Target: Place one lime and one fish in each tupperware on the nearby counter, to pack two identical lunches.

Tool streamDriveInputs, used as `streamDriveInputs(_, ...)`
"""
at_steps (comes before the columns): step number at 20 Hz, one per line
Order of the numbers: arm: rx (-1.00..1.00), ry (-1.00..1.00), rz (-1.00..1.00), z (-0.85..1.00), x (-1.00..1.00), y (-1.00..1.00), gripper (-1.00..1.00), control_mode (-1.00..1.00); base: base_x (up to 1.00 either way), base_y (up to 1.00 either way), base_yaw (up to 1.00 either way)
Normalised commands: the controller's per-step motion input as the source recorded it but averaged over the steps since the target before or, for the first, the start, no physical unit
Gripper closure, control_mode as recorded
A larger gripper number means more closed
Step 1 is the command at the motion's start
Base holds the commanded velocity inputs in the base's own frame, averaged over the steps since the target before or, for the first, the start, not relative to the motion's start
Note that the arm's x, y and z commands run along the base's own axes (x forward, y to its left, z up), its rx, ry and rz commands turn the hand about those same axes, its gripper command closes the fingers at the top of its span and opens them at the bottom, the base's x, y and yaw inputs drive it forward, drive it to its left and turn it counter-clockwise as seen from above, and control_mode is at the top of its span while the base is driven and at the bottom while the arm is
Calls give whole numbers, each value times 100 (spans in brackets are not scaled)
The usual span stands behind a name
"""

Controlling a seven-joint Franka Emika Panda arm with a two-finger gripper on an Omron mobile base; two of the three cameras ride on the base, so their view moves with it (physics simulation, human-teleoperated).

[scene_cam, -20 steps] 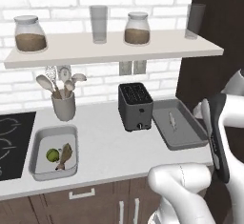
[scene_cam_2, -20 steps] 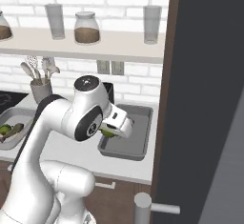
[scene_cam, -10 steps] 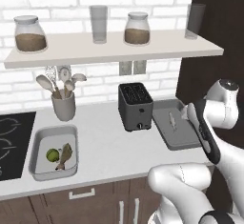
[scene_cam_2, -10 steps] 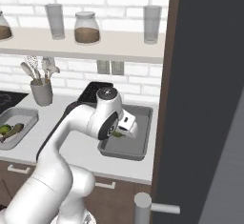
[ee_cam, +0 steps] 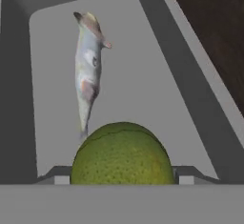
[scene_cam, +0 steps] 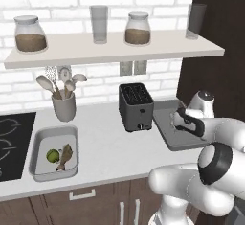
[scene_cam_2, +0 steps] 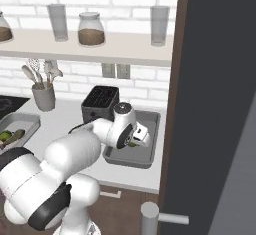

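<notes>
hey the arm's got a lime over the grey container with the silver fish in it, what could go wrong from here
1. The lime sits between the gripper fingers above the darker tupperware; released from there, the round fruit could roll along the floor or bounce out.
2. The silvery fish lies just beyond it; lowering farther forward might press or shove the fish.

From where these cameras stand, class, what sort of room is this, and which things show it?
A kitchen, rendered rather than real: a black toaster on a pale counter, a cup of cooking utensils by the brick wall, and a shelf with jars above.
</notes>
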Motion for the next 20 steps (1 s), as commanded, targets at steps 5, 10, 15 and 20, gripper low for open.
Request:
streamDriveInputs(5, 0, 4, 0, -17, 49, -30, -100, -100, 0, 0, 0)
streamDriveInputs(10, 0, 1, 0, 22, 2, 0, -100, -100, 0, 0, 0)
streamDriveInputs(15, 0, 0, -1, 55, 0, 3, -100, -100, 0, 0, 0)
streamDriveInputs(20, -3, -8, 1, 82, -42, 28, -100, -100, 0, 0, 0)
